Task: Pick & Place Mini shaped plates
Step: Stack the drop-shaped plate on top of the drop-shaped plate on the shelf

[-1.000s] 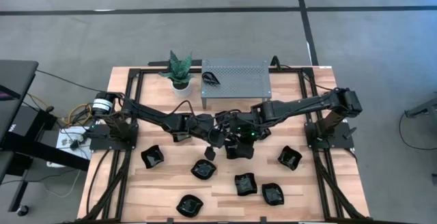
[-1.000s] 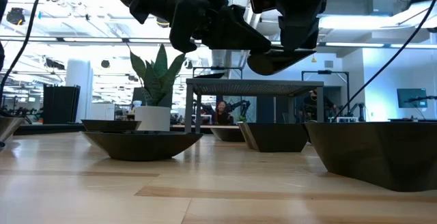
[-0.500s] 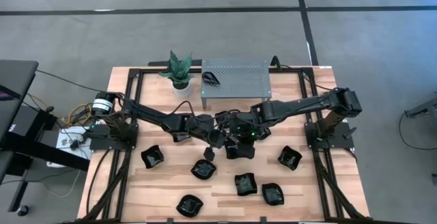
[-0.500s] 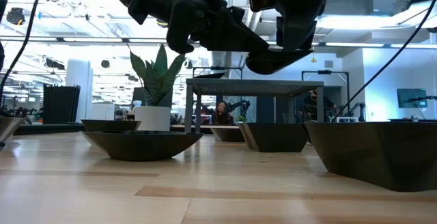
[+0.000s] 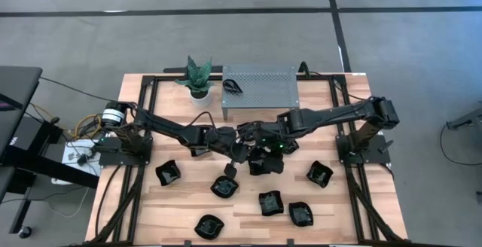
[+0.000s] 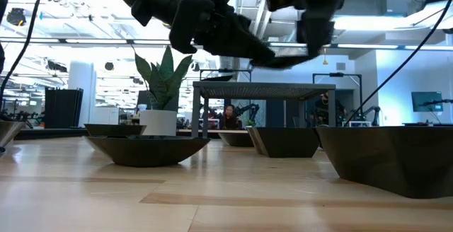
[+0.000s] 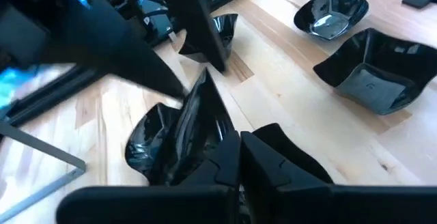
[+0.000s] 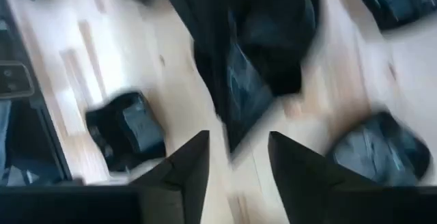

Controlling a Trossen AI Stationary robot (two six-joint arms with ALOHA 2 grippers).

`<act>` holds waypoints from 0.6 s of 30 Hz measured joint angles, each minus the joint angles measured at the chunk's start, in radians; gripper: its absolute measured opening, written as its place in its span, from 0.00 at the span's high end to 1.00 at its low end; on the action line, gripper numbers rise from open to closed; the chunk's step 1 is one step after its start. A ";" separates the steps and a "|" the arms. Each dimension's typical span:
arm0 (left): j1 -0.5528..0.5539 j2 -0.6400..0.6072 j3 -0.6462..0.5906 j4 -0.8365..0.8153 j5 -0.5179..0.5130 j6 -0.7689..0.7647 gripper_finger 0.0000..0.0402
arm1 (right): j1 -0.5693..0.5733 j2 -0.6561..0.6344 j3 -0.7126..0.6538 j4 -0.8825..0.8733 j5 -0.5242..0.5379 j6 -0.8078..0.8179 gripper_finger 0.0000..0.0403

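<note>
Over the table's middle a glossy black mini plate (image 7: 179, 136) hangs in the air, with my left gripper (image 7: 235, 147) shut on it. My right gripper (image 8: 235, 161) points down just beside it, open; the plate's edge (image 8: 240, 108) shows past the gap between its fingers, apart from them. In the low view the plate (image 6: 284, 59) is a thin slanted shape under both hands. Several other mini plates rest on their bases on the wood, such as one (image 5: 169, 173) at the left and one (image 5: 319, 174) at the right. My left gripper pinches the plate's rim (image 7: 203, 106) between its two fingers, coming from the table's left and slanting downward. The plate is lifted clear of the table and tipped up on edge, reaching out past the fingertips.
A grey perforated rack (image 5: 260, 85) stands at the far middle with one dark plate (image 5: 233, 87) on its left end. A white pot with a green plant (image 5: 198, 77) is to its left. More plates (image 5: 271, 202) (image 5: 209, 225) lie near the front edge.
My right gripper has opened and let go of the plate. The plate has passed to my left gripper, which has shut on it. Both hands have stayed over the table's middle.
</note>
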 joint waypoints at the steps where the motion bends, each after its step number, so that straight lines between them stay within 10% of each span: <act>1: 0.000 0.000 -0.001 -0.008 0.000 -0.022 0.98 | -0.001 0.000 0.012 -0.049 0.000 0.010 0.62; 10: 0.010 -0.034 -0.006 -0.142 -0.075 -0.087 0.98 | 0.061 -0.059 0.048 -0.361 0.215 -0.041 0.59; 18: 0.153 -0.314 -0.004 -0.287 -0.115 0.147 0.98 | 0.173 -0.273 -0.015 -0.250 0.266 -0.053 0.62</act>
